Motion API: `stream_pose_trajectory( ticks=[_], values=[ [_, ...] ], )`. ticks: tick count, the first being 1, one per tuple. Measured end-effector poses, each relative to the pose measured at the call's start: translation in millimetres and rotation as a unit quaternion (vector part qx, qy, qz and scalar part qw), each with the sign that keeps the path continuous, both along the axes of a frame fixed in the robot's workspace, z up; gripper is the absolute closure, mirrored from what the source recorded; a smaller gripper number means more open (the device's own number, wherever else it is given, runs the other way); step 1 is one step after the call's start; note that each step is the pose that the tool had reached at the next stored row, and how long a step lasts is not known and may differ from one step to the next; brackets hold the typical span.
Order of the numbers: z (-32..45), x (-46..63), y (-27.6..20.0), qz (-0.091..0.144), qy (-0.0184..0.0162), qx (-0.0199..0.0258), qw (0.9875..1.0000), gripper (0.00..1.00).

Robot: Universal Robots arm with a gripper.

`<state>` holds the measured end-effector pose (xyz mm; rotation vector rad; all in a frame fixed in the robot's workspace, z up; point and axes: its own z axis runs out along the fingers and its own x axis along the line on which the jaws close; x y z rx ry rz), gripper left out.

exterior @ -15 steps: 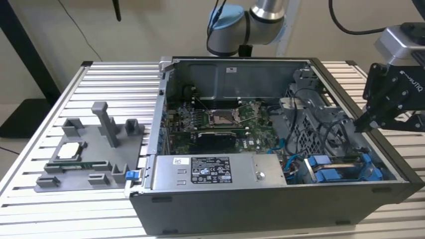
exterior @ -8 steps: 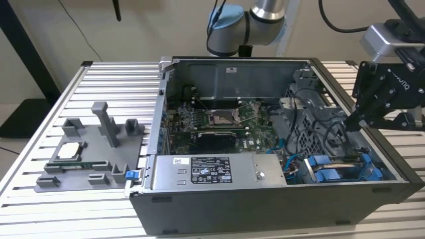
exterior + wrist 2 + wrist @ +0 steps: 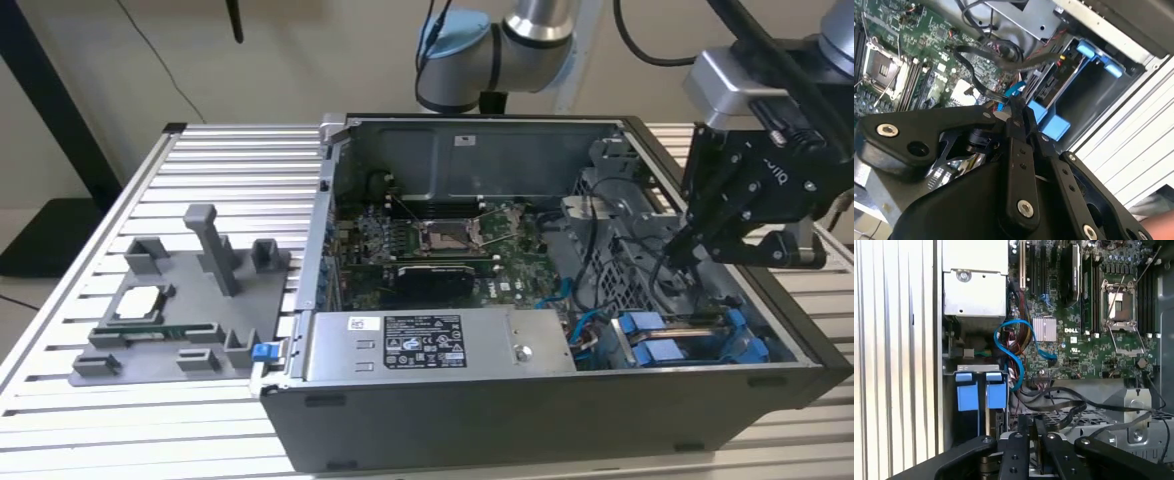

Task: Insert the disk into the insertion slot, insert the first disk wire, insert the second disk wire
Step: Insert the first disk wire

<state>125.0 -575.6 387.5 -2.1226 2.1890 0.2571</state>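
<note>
At the exterior view's left I saw a grey fixture [image 3: 187,300] on the tabletop [image 3: 80,440], then the open computer case [image 3: 534,430]. Further right the disk [image 3: 659,352] sat in the insertion slot [image 3: 707,330], and the gripper [image 3: 678,260] hung near it, fingers [image 3: 1018,155] pinched nearly together.

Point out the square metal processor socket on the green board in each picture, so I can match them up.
Exterior view: the processor socket sits mid-board inside the open case.
Second wrist view: the socket lies on the board beside the long memory slots.
First wrist view: the socket lies on the board, across it from the silver box.
Shared landmark: the blue drive carriers, in the case's corner away from the socket.
</note>
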Motion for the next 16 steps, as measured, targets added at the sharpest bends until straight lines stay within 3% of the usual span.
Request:
stream_pose_trajectory(
  ticks=[4,13,16],
  values=[
    [-0.5,-4.0,-0.7,0.0,-0.0001,-0.0025,1.0,1.0],
    [-0.5,-4.2,-0.8,0.0,-0.0002,-0.0029,1.0,1.0],
    [-0.8,-4.1,-0.8,0.0,-0.0002,-0.0053,1.0,1.0]
  ],
)
